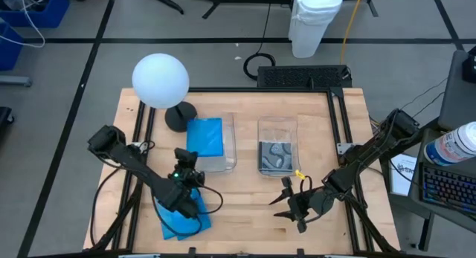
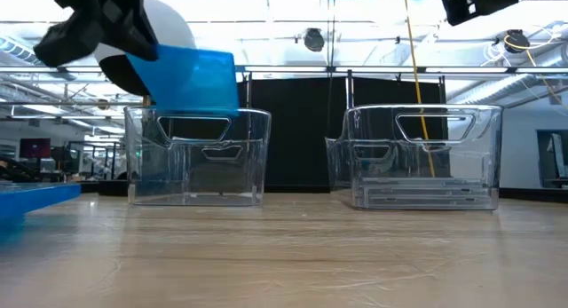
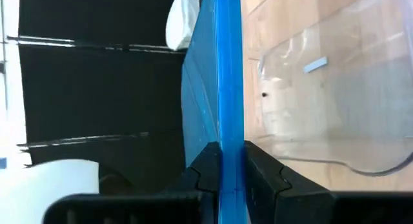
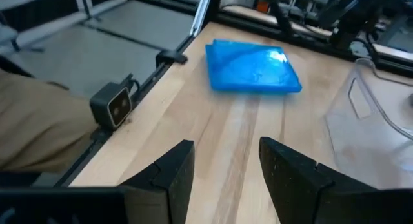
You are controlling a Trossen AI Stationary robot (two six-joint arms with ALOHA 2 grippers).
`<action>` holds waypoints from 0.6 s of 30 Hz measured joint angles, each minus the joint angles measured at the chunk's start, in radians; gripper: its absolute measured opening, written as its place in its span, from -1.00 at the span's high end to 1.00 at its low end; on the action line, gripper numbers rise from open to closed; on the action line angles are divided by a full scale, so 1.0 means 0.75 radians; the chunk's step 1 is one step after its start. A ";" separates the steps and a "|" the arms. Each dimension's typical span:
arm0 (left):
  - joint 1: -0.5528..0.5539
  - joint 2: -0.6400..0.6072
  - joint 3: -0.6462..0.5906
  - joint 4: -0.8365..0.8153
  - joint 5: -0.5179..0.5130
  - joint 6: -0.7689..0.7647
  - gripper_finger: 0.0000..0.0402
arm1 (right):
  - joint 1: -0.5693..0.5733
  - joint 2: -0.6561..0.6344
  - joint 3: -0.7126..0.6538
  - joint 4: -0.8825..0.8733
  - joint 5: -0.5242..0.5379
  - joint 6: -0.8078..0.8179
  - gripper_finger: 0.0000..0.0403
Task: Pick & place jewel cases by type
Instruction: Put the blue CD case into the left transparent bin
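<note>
My left gripper is shut on a bright blue jewel case, held in the air over the left clear bin. A stack of blue jewel cases lies flat on the table near the front left. Clear jewel cases with grey-black inserts lie flat in the bottom of the right clear bin. My right gripper hovers open over bare table in front of the right bin. My left gripper pinches the blue jewel case between its two fingers at the edge nearest the table's front, one finger on each flat face. The case points away from the gripper toward the far edge, tilted, lifted clear above the left bin.
A white globe lamp on a black base stands just behind and left of the left bin. A black metal frame borders the tabletop. Bare wood lies between the bins and along the front middle.
</note>
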 joint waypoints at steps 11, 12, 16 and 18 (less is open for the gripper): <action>0.043 0.002 0.019 0.244 0.089 0.287 0.78 | -0.065 0.000 -0.080 0.178 -0.003 -0.007 0.18; 0.045 0.003 0.019 0.270 0.096 0.312 0.78 | -0.065 0.000 -0.080 0.178 -0.004 -0.007 0.18; 0.072 0.002 0.020 0.293 0.097 0.325 0.78 | -0.065 0.000 -0.080 0.178 -0.007 -0.007 0.18; 0.086 0.002 0.020 0.328 0.122 0.335 0.78 | -0.065 0.000 -0.080 0.178 -0.008 -0.007 0.18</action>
